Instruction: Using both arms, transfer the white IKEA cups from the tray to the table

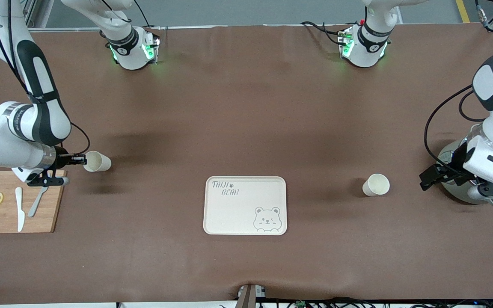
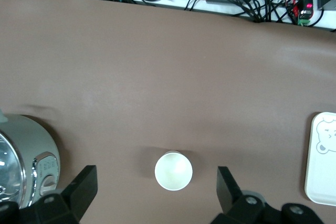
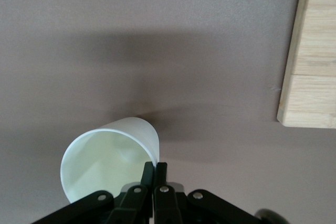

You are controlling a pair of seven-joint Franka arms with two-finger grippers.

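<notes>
With one cup (image 1: 375, 185) already standing on the tabletop (image 1: 246, 128) before my wide-open, empty left end effector (image 1: 432, 177), I'd lower the right end effector (image 1: 77, 160), pinched shut on the other cup's (image 1: 97, 161) rim, level, releasing only once it rests beside the board (image 1: 15, 209), clear of the tray (image 1: 245, 205).

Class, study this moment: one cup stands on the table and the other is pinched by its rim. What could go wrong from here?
1. The right gripper is shut on the rim of one white cup, which hangs tilted over the table beside the cutting board. Released like that, it may tip or roll.
2. The left gripper hangs open well away from the other cup, which stands upright toward the left arm's end. A careless move could knock it over.
</notes>
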